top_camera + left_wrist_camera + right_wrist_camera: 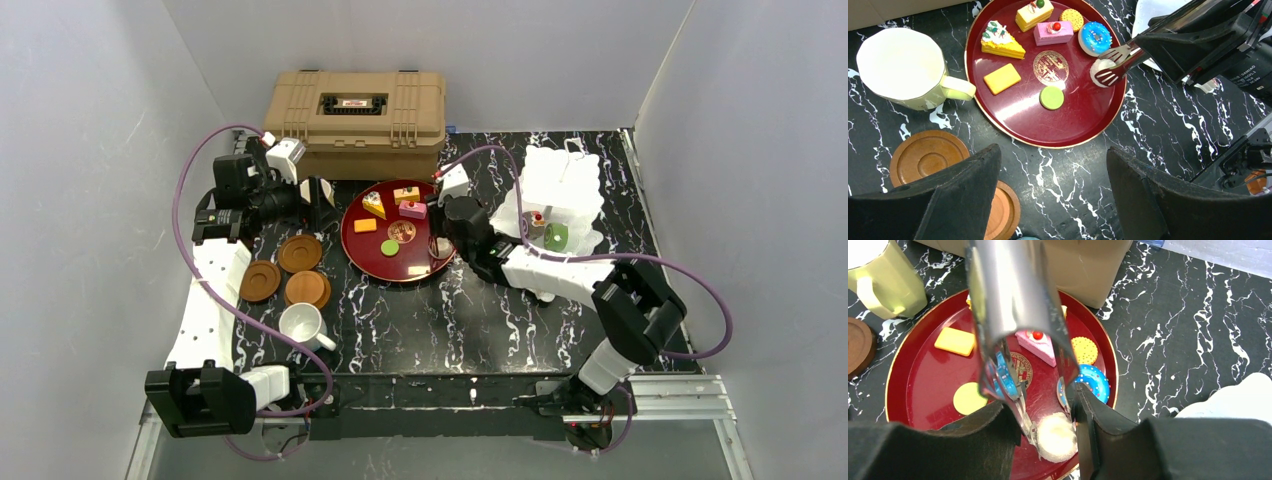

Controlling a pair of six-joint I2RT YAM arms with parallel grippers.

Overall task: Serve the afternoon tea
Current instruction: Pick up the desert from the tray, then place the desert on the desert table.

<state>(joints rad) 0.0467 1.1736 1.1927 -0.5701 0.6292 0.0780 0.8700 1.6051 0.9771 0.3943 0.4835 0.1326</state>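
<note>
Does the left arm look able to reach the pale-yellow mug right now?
Probably yes. The left end effector hangs open and empty near the pale-yellow mug, which stands uncovered beside the red tray; the tongs work at the tray's opposite side.

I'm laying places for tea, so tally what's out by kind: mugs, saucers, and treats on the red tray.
Mugs: 2, white and pale-yellow
Saucers: 3
Treats on the red tray: 8
Total: 13
</note>
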